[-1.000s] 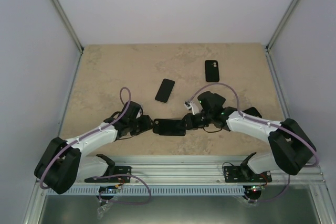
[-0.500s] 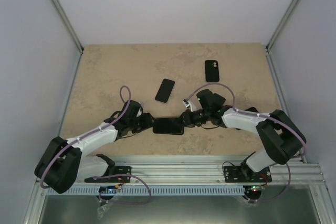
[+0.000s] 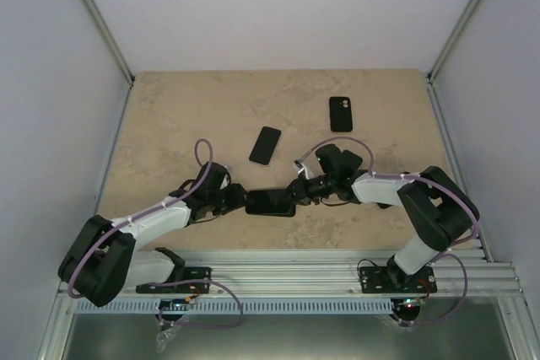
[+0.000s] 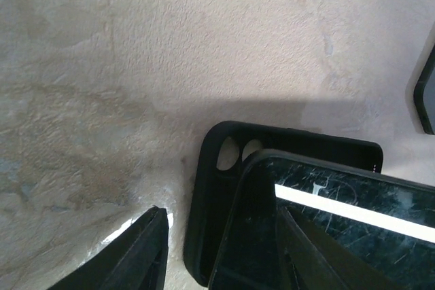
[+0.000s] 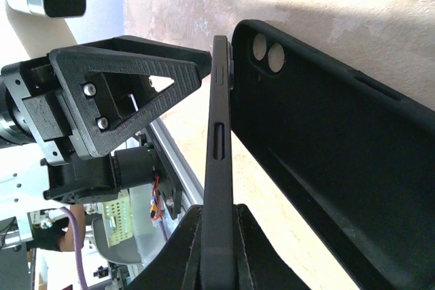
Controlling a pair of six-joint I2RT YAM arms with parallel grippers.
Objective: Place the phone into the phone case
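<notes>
The phone sat over the case but, by my reading, was not yet seated. It was pinched by its flat faces in the right claw, whose fingers were pressed together on it. From the right wrist it showed edge-on, one long side close against the case rim, the open hollow facing it.

Phone and case ran the same way, long axes lined up across the table from one arm toward the other. The camera-hole end of the case pointed at the left claw and stuck out past the phone's end. So the coming move seemed to turn on that overhang: the phone had to go a little farther toward the left claw, then down flat.

The left claw stood spread astride that end. One finger was clear of the case, with bare table between. I could not tell whether the other touched the phone.

The near ends of phone and case were cut off in the right wrist view, and from above the two merged into one dark slab. Two other dark slabs lay well behind; which was phone or case I could not tell.
</notes>
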